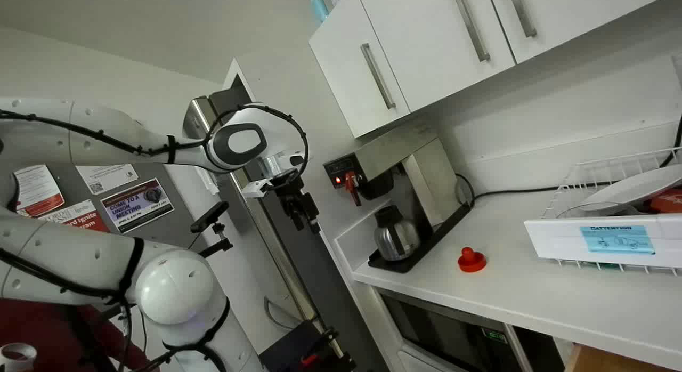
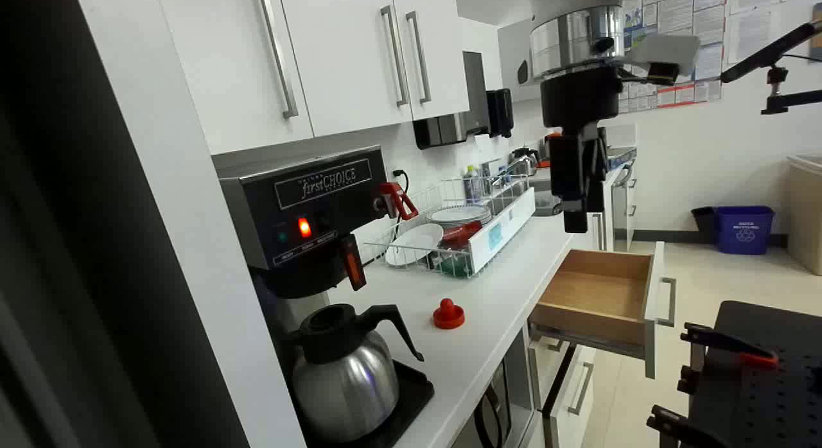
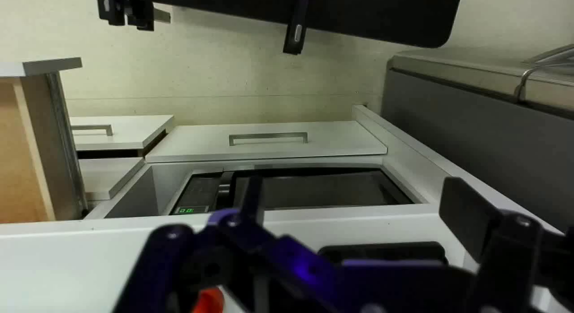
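**Empty gripper hangs in the air near the counter**

It points downward, its fingers spread wide apart, with nothing in their hold.

In an exterior view the gripper is to the left of the steel coffee pot, which stands upright on the black base of the coffee maker at the counter's left end. A red knobbed disc rests knob up on the counter, right of that base and apart from it; the dish rack stands farther right.

In an exterior view the pot is near and on the left, with the disc beyond it and the rack, white plates inside, beyond that. An orange light glows on the coffee maker's front. A drawer is pulled out on the right, lower than the counter. In the wrist view a microwave with lit green digits sits under the counter, and part of the black base shows between the fingers.
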